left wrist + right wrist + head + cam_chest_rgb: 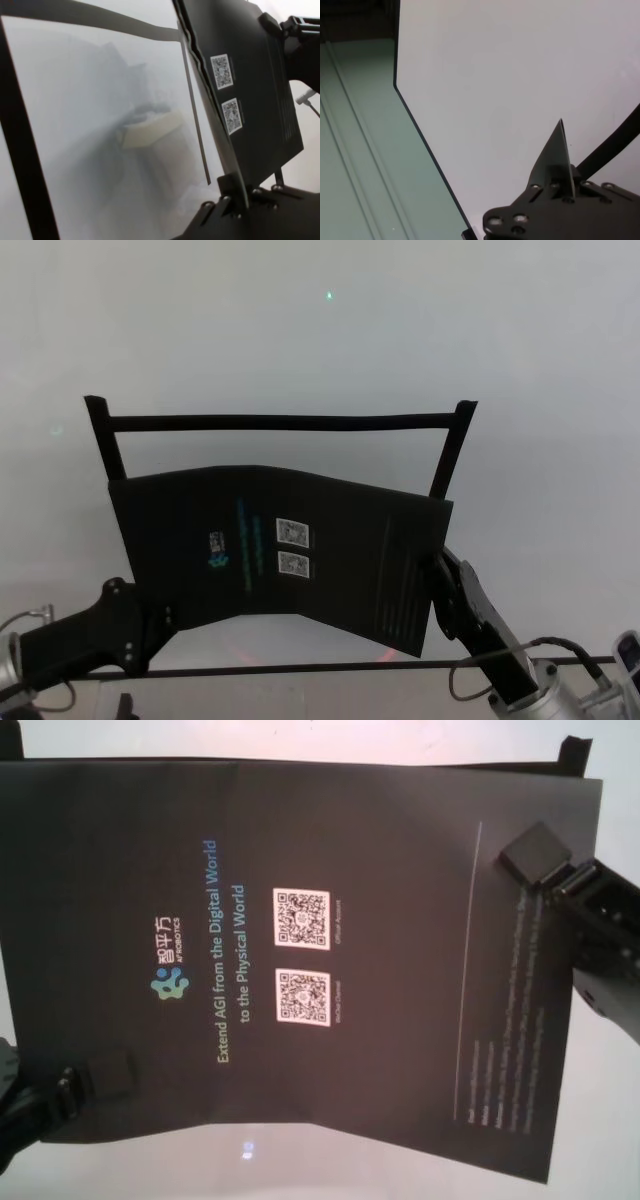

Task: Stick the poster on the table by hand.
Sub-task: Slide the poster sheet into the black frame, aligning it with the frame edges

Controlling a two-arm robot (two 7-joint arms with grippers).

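Nearest me, my left gripper (165,618) pinches the poster (300,540) at its near left corner, fingers pressed together on the sheet, and my right gripper (438,585) does the same on the right edge, one pad (535,855) lying flat on the printed face. I hold it by two spread points because, as I judge it, that keeps the paper taut and lets me steer it square. The poster hangs lifted and tilted above the table (320,350), sagging slightly along a crease near the middle, its far edge close to the surface and its near edge raised toward me. On its black face I read "Extend AGI from the Digital World to the Physical World" (228,952), a blue-green logo (170,982) with Chinese characters and small lettering I cannot make out, two white QR codes (302,955), and a column of fine print by the right edge that is too small to read. Beyond it, toward the table's far edge, black tape strips (280,423) mark a frame, presumably the outline the sheet should settle into; the poster does not yet fill it.
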